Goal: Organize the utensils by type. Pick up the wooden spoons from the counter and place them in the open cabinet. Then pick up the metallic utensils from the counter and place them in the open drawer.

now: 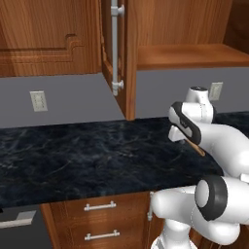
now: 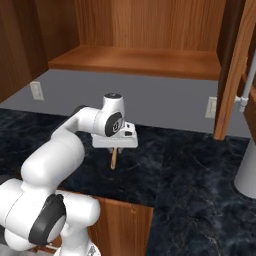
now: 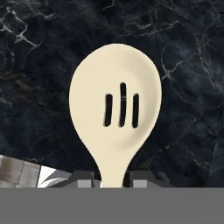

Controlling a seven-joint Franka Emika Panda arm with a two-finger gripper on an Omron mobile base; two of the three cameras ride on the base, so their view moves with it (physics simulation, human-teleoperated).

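The gripper (image 3: 113,180) is clamped on the neck of a slotted wooden spoon (image 3: 116,109), one dark finger pressed to each side of the handle. In the hand view the pale bowl of the spoon stands up large against the black marble counter (image 3: 39,65), three narrow slots cut through its middle, and the bowl hangs clear above the stone.

From the right base view, the gripper (image 2: 114,148) hangs above the counter (image 2: 200,170), back from its front edge, and the wooden spoon (image 2: 114,158) pokes down from under the white hand as a short tan stick, its tip off the surface. Above and behind it is the open cabinet (image 2: 135,62), its wooden shelf running across the top of the picture, well above the hand. A grey wall with a pale outlet (image 2: 211,107) sits between counter and shelf.

In the left base view a sliver of the spoon (image 1: 197,146) shows brown beside the arm's wrist, over the right part of the counter (image 1: 73,155). The cabinet shelf (image 1: 189,56) is up at the right, with a door standing edge-on and its pale bar handle (image 1: 115,46) beside it. Below the counter's front edge are two closed drawer fronts (image 1: 99,221) with silver pulls.
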